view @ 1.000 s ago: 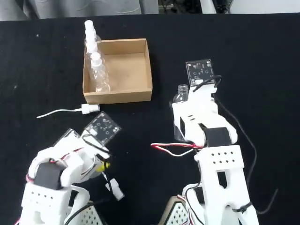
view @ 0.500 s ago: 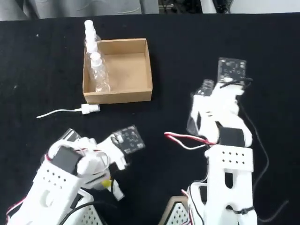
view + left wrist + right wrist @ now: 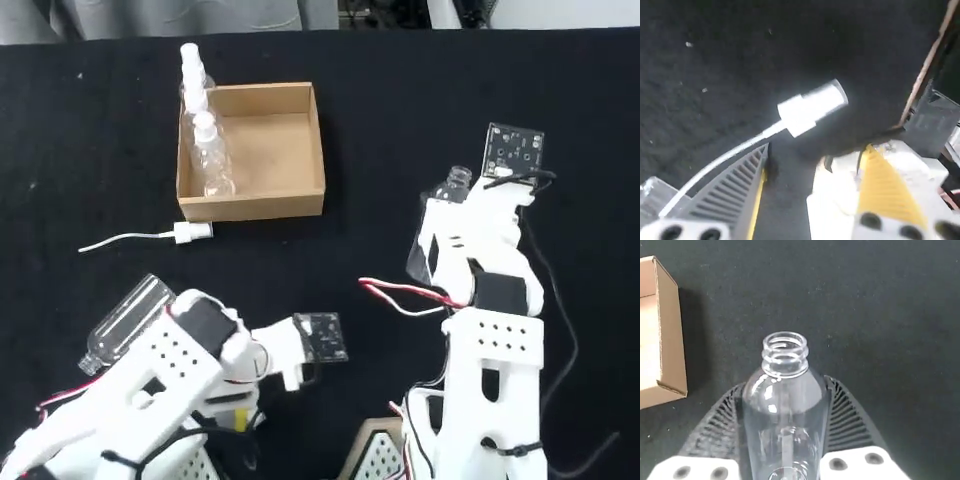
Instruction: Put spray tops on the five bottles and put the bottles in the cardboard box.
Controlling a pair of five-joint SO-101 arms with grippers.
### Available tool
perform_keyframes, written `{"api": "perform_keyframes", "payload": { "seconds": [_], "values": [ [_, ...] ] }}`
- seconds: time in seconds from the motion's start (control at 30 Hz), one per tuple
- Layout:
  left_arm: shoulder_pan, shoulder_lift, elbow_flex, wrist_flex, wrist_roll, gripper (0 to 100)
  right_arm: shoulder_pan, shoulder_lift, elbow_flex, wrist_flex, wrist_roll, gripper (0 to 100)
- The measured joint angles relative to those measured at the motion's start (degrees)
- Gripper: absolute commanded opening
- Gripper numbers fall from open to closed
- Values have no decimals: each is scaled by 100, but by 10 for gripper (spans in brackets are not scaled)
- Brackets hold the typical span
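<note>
Clear plastic, the uncapped bottle [image 3: 784,357] sits in your right gripper [image 3: 785,386], to the right of the cardboard box [image 3: 250,205]. The fingers are closed on its shoulders. The neck points away from the gripper and is free, I think so that a top can go on it. Your left gripper [image 3: 815,148] has its fingers wide apart and holds nothing. A white spray top [image 3: 812,107] lies on the black table [image 3: 100,120] just past the tips, probably your next pick.
</note>
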Motion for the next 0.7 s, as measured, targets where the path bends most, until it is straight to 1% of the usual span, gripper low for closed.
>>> {"api": "perform_keyframes", "payload": {
  "seconds": [0.3,0.53,0.7],
  "values": [
    [53,1011,79,-1002,0,266,0,0,9,0,-9,15],
    [53,1749,79,-1512,0,266,0,0,9,0,-9,15],
    [62,2013,79,-1705,0,266,0,0,9,0,-9,15]
  ]
}}
